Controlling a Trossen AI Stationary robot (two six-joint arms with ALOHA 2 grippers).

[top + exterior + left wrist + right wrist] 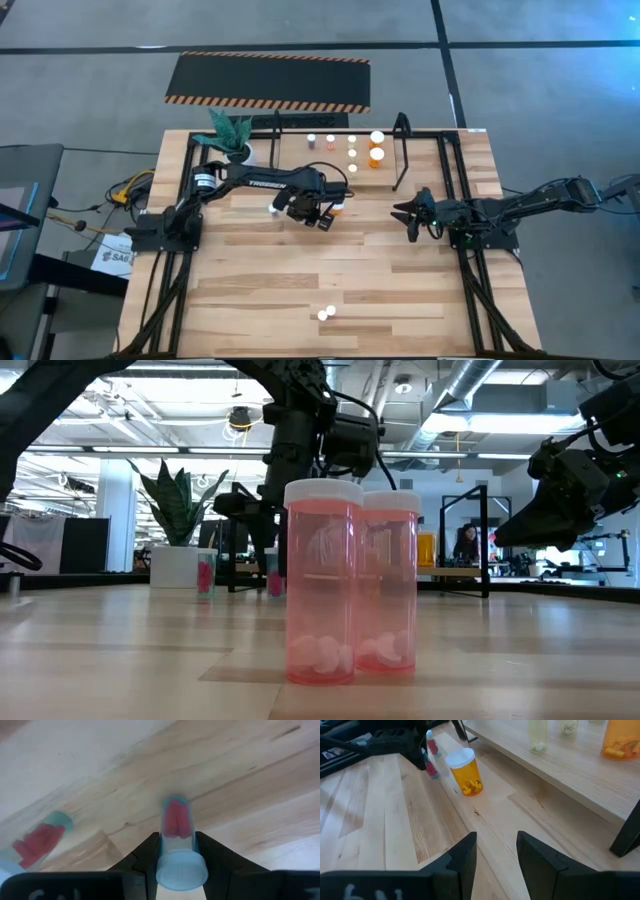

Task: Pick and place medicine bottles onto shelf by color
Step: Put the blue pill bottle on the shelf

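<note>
Wooden planks of the surface (250, 290) carry everything here. Furthest left, the potted plant (232, 135) stands at the back corner. Next comes the left end effector (305, 207), its fingers closed on a small pink bottle (176, 845); the left wrist view shows the bottle's long axis running straight out between the fingers, white cap nearest the camera, so it looks held upright rather than lying down. Another pink bottle (42, 840) stands just beside it on the wood. An orange bottle (466, 771) stands close to that end effector, toward the shelf (400, 150). The shelf lies behind and to the right of the held bottle, with several bottles already on it. Two pink bottles (326, 313) wait at the near edge. Far right, the right end effector (412, 212) hovers open, holding nothing.
</note>
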